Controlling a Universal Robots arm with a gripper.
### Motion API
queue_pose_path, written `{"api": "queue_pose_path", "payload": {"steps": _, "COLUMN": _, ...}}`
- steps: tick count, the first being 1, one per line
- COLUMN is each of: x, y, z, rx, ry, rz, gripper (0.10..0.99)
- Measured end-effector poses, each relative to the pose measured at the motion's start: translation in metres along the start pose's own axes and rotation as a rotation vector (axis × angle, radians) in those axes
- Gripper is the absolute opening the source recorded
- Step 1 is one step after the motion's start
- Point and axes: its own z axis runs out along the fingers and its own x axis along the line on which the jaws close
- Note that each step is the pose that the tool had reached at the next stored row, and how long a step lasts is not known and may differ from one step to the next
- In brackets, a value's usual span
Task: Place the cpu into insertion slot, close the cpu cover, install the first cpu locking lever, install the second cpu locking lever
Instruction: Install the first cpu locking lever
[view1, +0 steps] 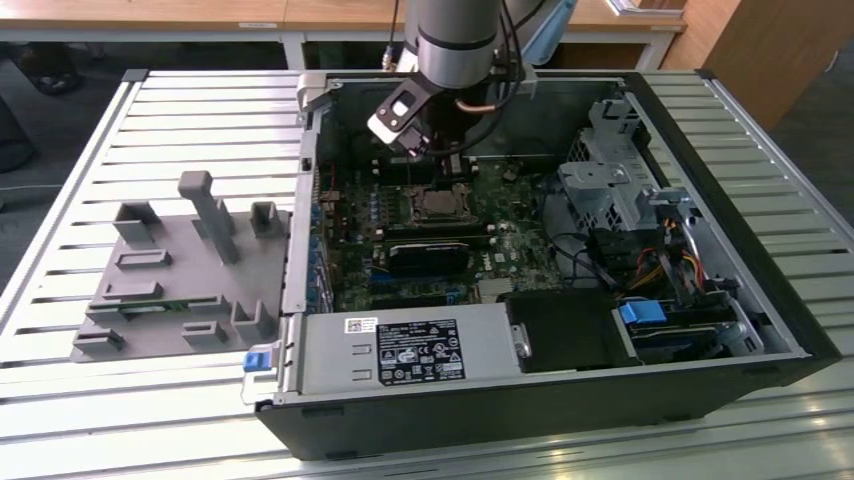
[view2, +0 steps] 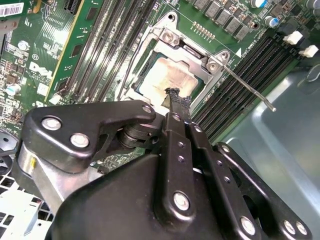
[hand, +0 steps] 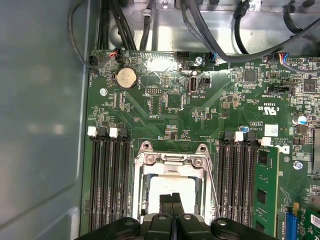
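Observation:
The cpu (hand: 170, 186) lies in the insertion slot (view1: 435, 205) on the green board; its pale top (view2: 165, 75) shows through the window of the cpu cover (hand: 167, 161), which lies flat over it. My gripper (hand: 171, 199) hangs just above the chip's edge, its two black fingertips pressed together with nothing between them (view2: 175, 95). In the exterior view the gripper (view1: 441, 160) sits inside the open case, above the socket. One thin locking lever (view2: 247, 87) sticks out free from the socket's corner, and in the first wrist view this lever (hand: 215, 192) runs along the cover's side.
Rows of black memory slots (hand: 110, 180) flank the socket on both sides. A power supply (view1: 400, 350), a drive cage (view1: 607, 190) and cable bundles (hand: 220, 30) fill the case. A grey fixture (view1: 187, 270) stands on the slatted table at the exterior view's left.

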Motion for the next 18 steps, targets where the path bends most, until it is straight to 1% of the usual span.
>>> {"api": "queue_pose_path", "payload": {"steps": 10, "x": 0.0001, "y": 0.0001, "z": -0.0021, "rx": 0.000, "ry": -0.0004, "rz": 0.000, "gripper": 0.106}}
{"api": "queue_pose_path", "payload": {"steps": 18, "x": 0.0003, "y": 0.0002, "z": -0.0056, "rx": 0.000, "ry": -0.0007, "rz": 0.000, "gripper": 0.106}}
